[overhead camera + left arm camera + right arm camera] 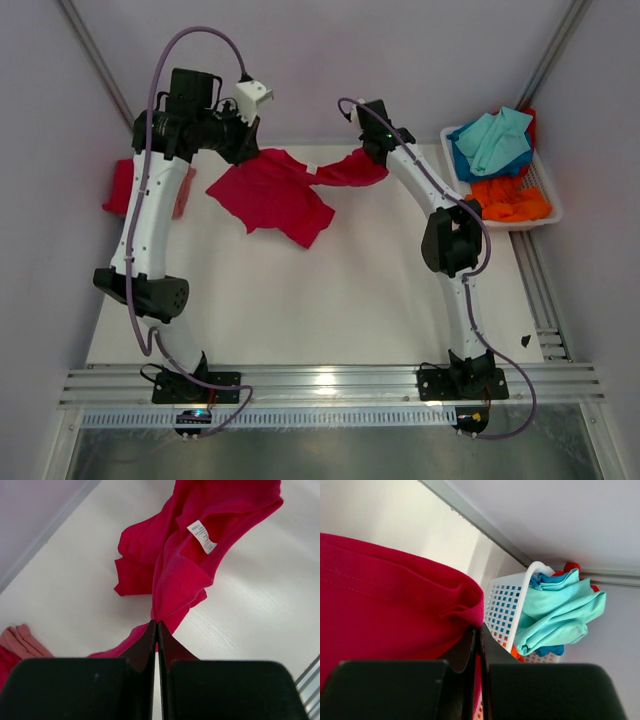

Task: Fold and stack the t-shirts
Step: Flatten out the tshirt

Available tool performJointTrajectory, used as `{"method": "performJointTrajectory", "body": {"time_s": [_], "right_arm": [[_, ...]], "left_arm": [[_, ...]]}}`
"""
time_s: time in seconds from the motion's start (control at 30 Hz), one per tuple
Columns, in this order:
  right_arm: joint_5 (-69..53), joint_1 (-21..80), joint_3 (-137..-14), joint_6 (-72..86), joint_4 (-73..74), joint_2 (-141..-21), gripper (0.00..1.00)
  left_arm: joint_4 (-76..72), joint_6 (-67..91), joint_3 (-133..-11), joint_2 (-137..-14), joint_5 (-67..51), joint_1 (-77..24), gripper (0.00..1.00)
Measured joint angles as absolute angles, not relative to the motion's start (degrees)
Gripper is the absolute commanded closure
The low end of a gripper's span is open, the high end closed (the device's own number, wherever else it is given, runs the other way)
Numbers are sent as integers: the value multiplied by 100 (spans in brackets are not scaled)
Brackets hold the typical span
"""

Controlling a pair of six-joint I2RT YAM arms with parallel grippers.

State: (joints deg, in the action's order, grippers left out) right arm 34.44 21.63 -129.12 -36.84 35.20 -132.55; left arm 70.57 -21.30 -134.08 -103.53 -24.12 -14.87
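Across the white worktop [350,300], toward its far edge, a crimson t-shirt [270,190] stretches between both arms. At the far right, a white basket [548,205] holds a teal t-shirt [497,140] and an orange t-shirt [510,200]. A folded red pile [120,185] lies far left. The left pincer [156,625] is clamped tight on a pinch of the crimson cloth, and the right pincer [477,630] is closed on its opposite edge. A white label [202,536] faces up.

Left black two-finger gripper [156,624]: fingers pressed together, arm arched forward.
Right black two-finger gripper [477,627]: fingers pressed together, arm stretched forward.
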Motion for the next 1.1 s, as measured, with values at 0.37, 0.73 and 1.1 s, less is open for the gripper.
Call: {"method": "performJointTrajectory", "body": {"time_s": [0.37,0.73,1.1], "right_arm": [[3588,2150,-13098,-3378,3579,-14116,97],[3728,2108,-13034,-3267,3293,-14160,97],[3938,2086,-13034,-3389,3065,-14180,97]], "left_arm": [[7417,-2132,-12849,-10167,-4053,-1487,100],[7677,-3406,-12549,-10694,-4375,-2307,100],[7730,-4508,-12908,-11393,-4239,-2759,100]]}}
